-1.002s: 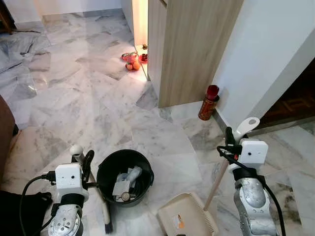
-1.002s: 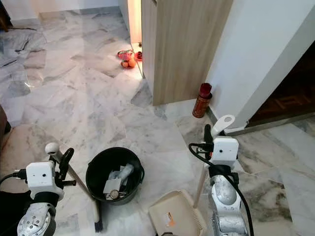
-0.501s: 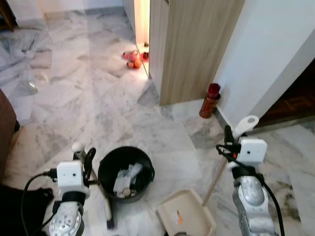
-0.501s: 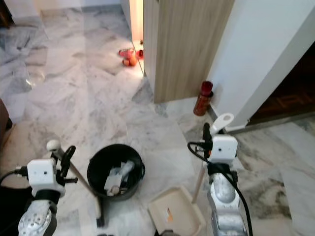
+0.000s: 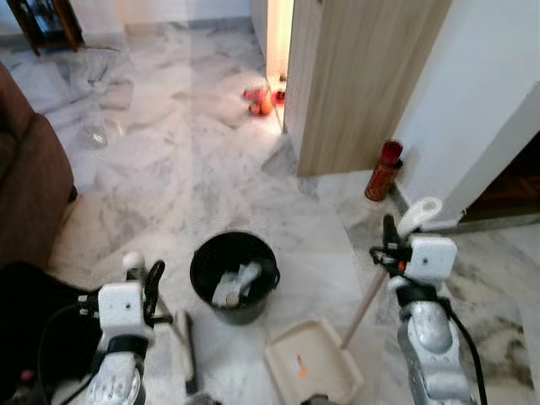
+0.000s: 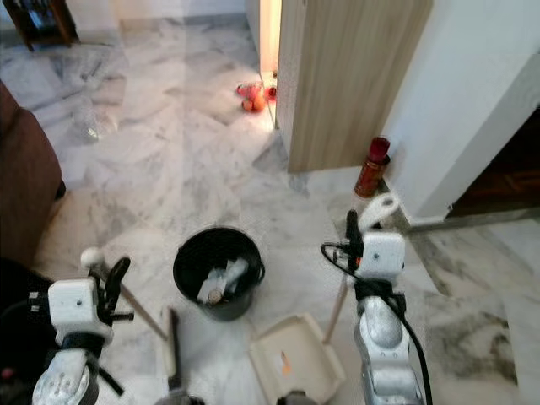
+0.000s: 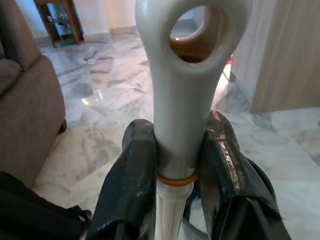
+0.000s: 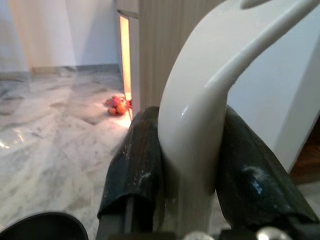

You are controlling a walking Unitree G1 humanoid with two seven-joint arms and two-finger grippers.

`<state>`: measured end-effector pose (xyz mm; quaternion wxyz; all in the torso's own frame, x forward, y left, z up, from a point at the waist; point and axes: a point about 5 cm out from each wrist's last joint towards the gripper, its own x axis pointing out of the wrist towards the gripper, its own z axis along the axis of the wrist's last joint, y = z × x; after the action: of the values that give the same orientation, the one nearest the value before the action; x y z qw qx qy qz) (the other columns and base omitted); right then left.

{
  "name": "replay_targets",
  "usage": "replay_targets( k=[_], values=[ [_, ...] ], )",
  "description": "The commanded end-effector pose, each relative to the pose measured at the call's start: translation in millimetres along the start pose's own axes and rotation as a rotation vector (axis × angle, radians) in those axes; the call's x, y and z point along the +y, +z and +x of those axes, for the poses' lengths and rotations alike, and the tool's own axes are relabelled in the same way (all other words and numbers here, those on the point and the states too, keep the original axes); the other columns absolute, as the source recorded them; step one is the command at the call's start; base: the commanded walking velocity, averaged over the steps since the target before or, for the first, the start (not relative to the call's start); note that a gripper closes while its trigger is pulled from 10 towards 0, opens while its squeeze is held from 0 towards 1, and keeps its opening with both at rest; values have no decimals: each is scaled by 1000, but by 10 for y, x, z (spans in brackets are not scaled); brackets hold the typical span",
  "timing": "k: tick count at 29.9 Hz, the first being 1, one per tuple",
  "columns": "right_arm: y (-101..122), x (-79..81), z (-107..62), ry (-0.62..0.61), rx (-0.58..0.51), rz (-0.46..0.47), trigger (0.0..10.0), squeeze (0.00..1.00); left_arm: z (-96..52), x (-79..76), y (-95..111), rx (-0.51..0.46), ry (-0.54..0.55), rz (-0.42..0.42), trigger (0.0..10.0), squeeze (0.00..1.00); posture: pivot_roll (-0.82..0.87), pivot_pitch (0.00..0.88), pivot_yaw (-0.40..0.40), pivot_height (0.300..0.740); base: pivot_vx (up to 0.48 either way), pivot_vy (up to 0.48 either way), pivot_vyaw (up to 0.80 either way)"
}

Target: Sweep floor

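Marble floor (image 5: 169, 169), white with grey veins and glossy, carries everything in view. Near its middle stands a round black plastic bucket (image 5: 234, 266) with crumpled pale scraps inside. Just beside the bucket, toward the robot, lies a cream plastic dustpan (image 5: 310, 371), its tray flat on the floor and its long wooden handle rising at a slant to the right gripper (image 8: 187, 165). That gripper's two black fingers (image 8: 135, 165) are clamped on either side of the dustpan's white curved hand grip (image 8: 200, 115), touching it on both sides.

On the other side of the bucket a broom (image 5: 184, 354) with a pale handle stands tilted, its dark head resting on the floor near the robot's feet. The left gripper (image 7: 177, 160) is closed on the top of the broom's handle, just below the grey-white hanging loop (image 7: 192, 30); both black pads (image 7: 132, 170) press against the shaft.

Farther off, a light wooden cabinet panel (image 5: 363, 76) meets a white wall (image 5: 481, 93), and a red cylindrical can (image 5: 382, 171) stands on the floor near the foot of that wall. Small red and orange items (image 5: 260, 98) lie beside a lit gap at the cabinet's far edge. A brown sofa (image 5: 29, 194) borders the floor's left edge.
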<state>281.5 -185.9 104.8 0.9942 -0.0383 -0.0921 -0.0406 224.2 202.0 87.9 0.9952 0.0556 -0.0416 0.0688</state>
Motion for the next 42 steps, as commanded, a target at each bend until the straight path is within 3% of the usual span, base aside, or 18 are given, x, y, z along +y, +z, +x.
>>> replay_targets(
  k=[1,9,24,42],
  values=[
    [49,-19,8,1,-23,-12,10000,0,-9,20,22,-11,8,12,10000,0,27,152,-42,740,-289,0,0],
    [49,-1,9,3,-23,-4,10000,0,-8,15,22,-12,9,11,10000,0,24,152,-44,740,-287,0,0],
    [40,35,8,10,-13,11,10000,0,20,0,21,-10,11,22,10000,0,18,156,-48,740,0,0,0],
    [14,54,20,6,13,21,10000,0,47,-6,34,-18,8,19,10000,0,22,156,-52,740,0,0,-762]
  ],
)
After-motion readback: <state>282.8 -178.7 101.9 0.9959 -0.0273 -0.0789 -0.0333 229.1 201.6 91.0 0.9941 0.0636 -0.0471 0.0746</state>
